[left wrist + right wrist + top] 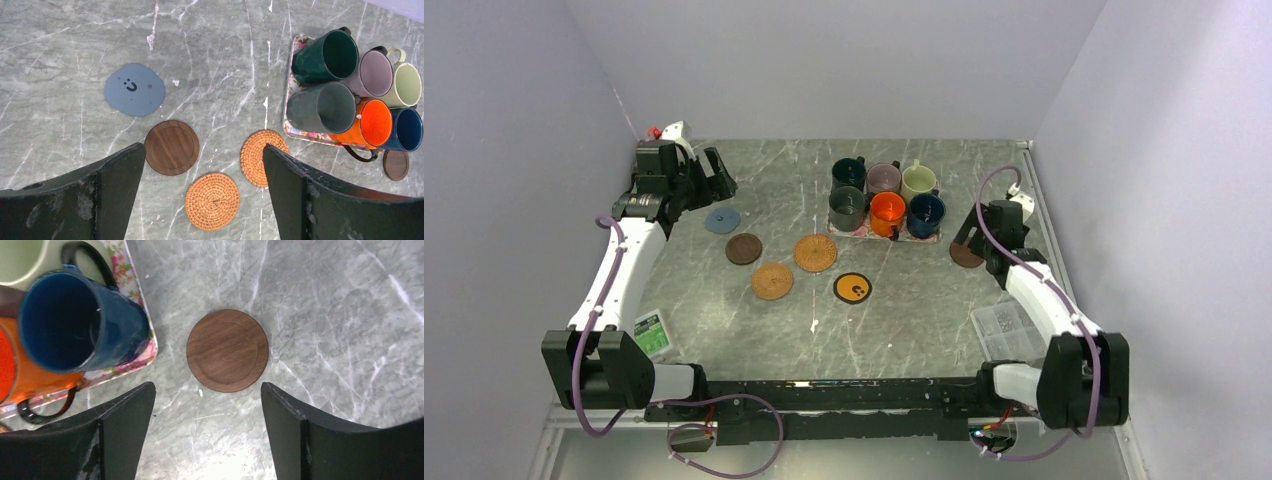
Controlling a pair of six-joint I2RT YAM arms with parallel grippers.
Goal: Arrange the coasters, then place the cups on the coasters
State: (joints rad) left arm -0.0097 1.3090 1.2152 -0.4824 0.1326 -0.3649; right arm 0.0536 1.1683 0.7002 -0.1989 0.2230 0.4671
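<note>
From above, the left gripper (709, 190) hangs at the far left of the table (904, 330). Its pincer is spread wide and empty, just beyond the grey-blue coaster (722, 220). Toward the middle lie a dark brown coaster (744, 248), a tan woven coaster (815, 253), a second tan woven coaster (773, 281) and the black coaster with the yellow centre (853, 288). They lie apart from one another, and none carries a cup. All six cups are packed together on the floral mat (909, 238). The dark green cup (849, 173), mauve cup (884, 178) and cream cup (918, 181) are at the back. The dark grey cup (846, 208), orange cup (887, 212) and navy cup (926, 213) are in front. The right gripper (972, 243) is over the second dark brown coaster (967, 257), just right of the mat.

The left wrist view looks down between two dark fingers set far apart with nothing between them. Below lie the grey-blue, brown and two woven discs, with the cups crowded on the mat to the right.

In the right wrist view the pincer is wide, one finger either side of the second dark brown coaster and neither touching it. That coaster lies flat on the table just beside the mat corner where the navy cup stands.
</note>
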